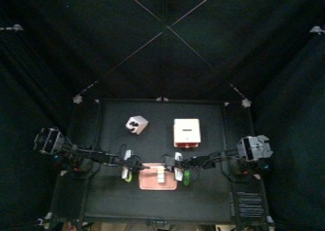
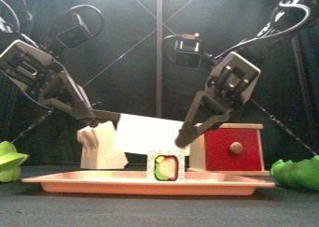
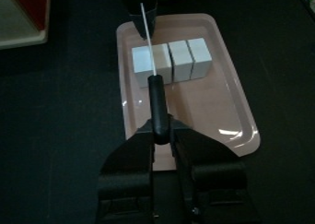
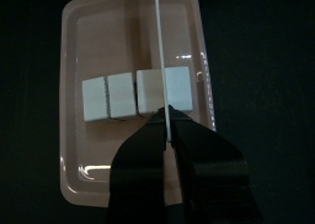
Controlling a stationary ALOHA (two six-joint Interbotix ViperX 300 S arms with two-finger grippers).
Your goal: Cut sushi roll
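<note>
At the table's left edge in the front view lies a green toy [image 2: 10, 162], and just inside it the left gripper [image 3: 157, 163] slants down toward the middle, its jaws pressed together on the black handle of a knife [image 3: 145, 25] whose thin blade reaches out over the pink tray [image 3: 237, 108]. Behind that arm stands a white block [image 2: 103, 145]; at centre is the knife's white blade. The sushi roll [image 3: 174, 61] sits on the tray near its middle as a row of white segments touching side by side; from the front its cut end [image 2: 165, 165] shows green and red filling. The right gripper [image 4: 164, 145] comes down from the right, jaws clamped on the blade end of the same knife [image 4: 159, 43], whose blade is above the roll's longer, uncut piece. Further right stand a red box [image 2: 234, 147] and another green toy [image 2: 297, 172].
</note>
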